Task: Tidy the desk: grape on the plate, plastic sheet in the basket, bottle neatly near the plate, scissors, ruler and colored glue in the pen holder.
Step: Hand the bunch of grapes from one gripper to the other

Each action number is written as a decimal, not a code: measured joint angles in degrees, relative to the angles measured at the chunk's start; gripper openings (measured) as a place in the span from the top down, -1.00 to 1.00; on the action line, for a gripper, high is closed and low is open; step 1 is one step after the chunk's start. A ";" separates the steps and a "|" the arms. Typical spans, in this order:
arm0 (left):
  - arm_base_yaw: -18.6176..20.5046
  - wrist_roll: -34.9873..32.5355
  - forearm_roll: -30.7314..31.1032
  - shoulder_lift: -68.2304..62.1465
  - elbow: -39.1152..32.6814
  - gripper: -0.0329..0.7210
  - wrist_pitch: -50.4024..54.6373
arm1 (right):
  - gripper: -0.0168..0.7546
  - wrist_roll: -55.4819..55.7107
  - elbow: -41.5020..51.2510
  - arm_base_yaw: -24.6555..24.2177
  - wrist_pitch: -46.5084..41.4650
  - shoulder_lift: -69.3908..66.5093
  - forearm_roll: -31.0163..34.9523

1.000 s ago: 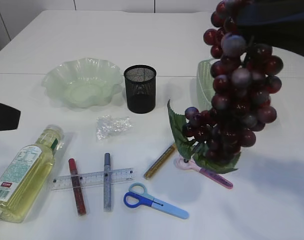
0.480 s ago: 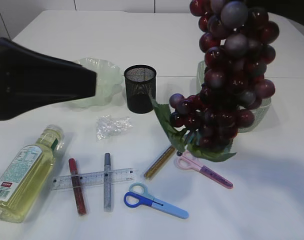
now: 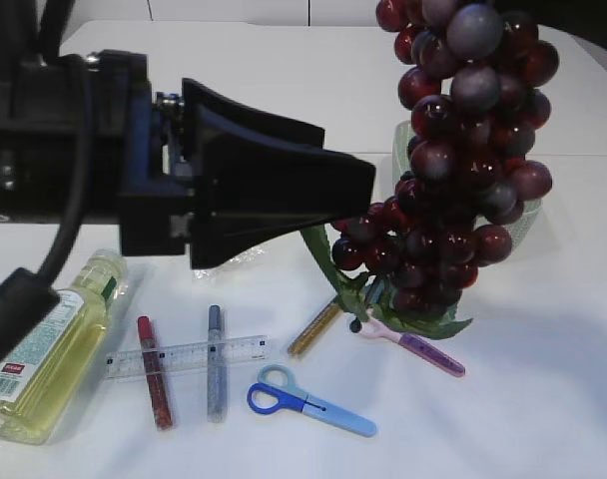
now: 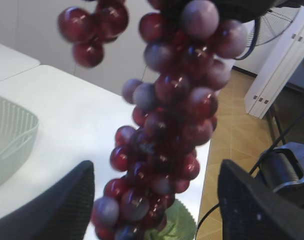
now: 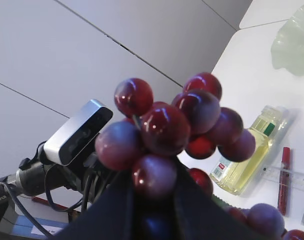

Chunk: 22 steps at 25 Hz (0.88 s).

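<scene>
Dark-red grape bunch (image 3: pixel 461 165) hangs above bench (image 3: pixel 543 399), pinched at top by right fingers (image 5: pixel 152 200). Left fingers (image 4: pixel 154 210) spread wide, flanking bunch's lower end, not touching.

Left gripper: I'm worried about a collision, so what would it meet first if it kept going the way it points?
Most likely the grape bunch. The left gripper is open, and the bunch hangs between its fingers and just ahead. Exact depth is unclear.
</scene>
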State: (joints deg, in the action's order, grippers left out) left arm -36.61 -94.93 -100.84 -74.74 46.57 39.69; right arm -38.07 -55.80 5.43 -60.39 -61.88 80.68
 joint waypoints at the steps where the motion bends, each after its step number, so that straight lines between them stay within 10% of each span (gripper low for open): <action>1: -0.64 -0.59 -0.06 -0.94 1.00 -0.59 0.00 | 0.65 0.00 0.00 0.00 0.00 0.00 0.00; 22: -6.95 -2.56 -0.82 -14.90 13.73 -0.68 3.15 | 0.65 -0.69 0.00 0.00 -0.10 0.00 0.00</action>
State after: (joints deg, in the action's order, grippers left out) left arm -43.56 -97.49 -101.66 -89.63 60.30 42.84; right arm -38.76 -55.80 5.43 -60.49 -61.88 80.68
